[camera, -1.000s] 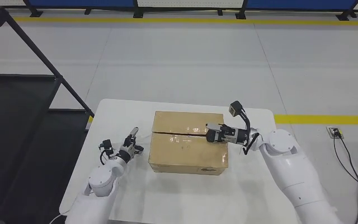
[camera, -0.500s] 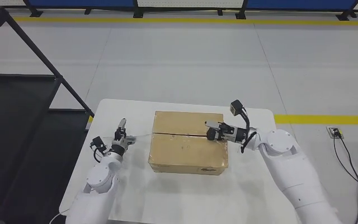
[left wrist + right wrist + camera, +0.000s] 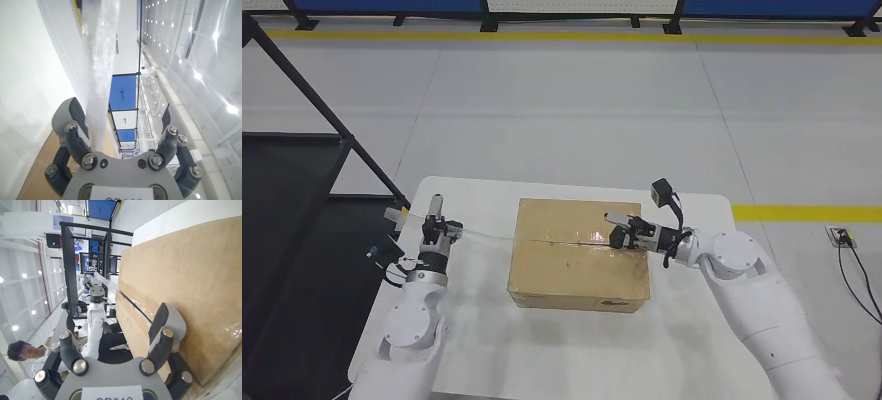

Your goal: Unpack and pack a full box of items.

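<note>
— The cardboard box (image 3: 579, 255): matt brown paperboard, slightly fibrous; the clear tape (image 3: 96, 91) off its seam is thin glossy plastic film, crinkled, catching the light.

— Agreed; the table (image 3: 682, 335) looks smooth, white, faintly shiny; on the left gripper (image 3: 121, 106), the pads (image 3: 77, 111) are black, ribbed, rubbery, set in pale matt plastic shells (image 3: 58, 117); the screws (image 3: 88, 160) are bright metal; the plate (image 3: 121, 170) is dull grey metal.

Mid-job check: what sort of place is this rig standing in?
Probably an indoor factory-style test hall or showroom: a pale floor with yellow lane lines, blue partition panels, and black frames carrying screens beyond the white table with the cardboard box.
</note>
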### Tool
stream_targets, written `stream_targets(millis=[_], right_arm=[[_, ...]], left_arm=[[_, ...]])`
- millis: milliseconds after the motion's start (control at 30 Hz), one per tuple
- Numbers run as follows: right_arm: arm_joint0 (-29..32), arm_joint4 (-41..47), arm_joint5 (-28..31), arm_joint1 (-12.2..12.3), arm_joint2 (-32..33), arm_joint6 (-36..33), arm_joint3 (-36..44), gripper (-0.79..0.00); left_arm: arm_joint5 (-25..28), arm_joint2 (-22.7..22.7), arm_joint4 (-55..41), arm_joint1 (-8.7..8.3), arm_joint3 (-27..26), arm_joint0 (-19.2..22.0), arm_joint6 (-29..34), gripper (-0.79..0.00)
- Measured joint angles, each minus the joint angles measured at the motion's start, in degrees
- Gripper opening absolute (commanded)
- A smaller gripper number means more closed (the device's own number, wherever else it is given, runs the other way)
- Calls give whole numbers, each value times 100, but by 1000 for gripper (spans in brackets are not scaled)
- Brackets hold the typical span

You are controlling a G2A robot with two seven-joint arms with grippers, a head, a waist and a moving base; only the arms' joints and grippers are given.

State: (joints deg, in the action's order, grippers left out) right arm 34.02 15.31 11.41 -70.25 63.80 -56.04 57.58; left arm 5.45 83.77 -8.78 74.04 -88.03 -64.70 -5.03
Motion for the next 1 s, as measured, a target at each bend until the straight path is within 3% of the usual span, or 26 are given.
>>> stream_targets(millis=[267,467,1000], right_arm=[[49,103,104,20,73,-55,2,0],[147,198,238,60,211,-95,58,0],[613,634,629,260,904,-242,273,0]], left_arm=[[-1,-71,606,11,-824,-312,-189,0],[-67,-153,972,18,-1167,-361,-101,0],[-299,-821,1912,88,-1297,-29,324,0]])
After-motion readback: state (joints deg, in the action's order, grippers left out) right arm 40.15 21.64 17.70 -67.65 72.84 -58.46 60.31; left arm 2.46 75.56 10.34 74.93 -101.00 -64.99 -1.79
